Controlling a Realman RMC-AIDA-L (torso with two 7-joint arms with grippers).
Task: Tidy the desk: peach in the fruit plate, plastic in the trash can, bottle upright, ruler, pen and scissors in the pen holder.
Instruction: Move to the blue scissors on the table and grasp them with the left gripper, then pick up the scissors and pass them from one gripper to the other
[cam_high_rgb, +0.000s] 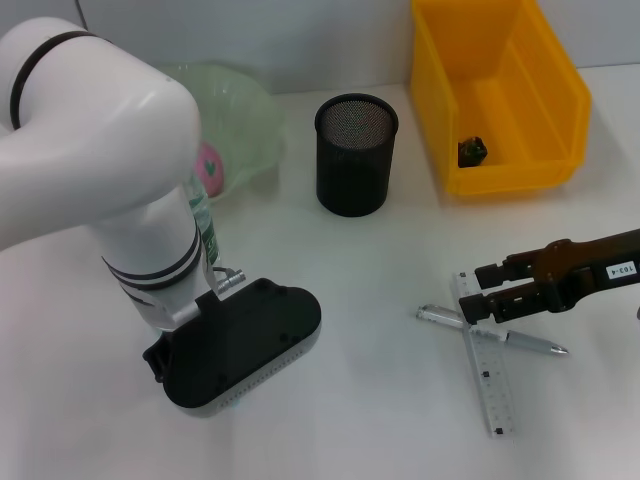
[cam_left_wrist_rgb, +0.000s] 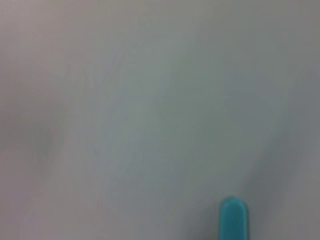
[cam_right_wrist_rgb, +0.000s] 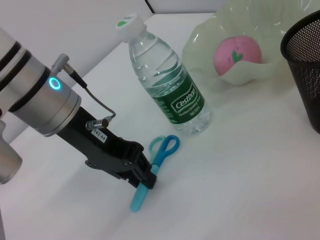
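Left hand (cam_right_wrist_rgb: 142, 176) pinching blue-handled plastic scissors (cam_right_wrist_rgb: 156, 160) on white counter (cam_right_wrist_rgb: 240, 190), lower left of head view. Right hand (cam_high_rgb: 478, 296) spread over clear plastic ruler (cam_high_rgb: 484, 368) crossing silver pen (cam_high_rgb: 530, 343), lower right.

Blue scissors (cam_right_wrist_rgb: 152, 170) flat beside upright bottle (cam_right_wrist_rgb: 165, 80)

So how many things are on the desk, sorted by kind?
Fruit: 1, peach
Bottles: 1, bottle
Desk tools: 3, scissors, pen, ruler
Containers: 3, fruit plate, pen holder, trash can
Rubbish: 1, plastic
Total: 9
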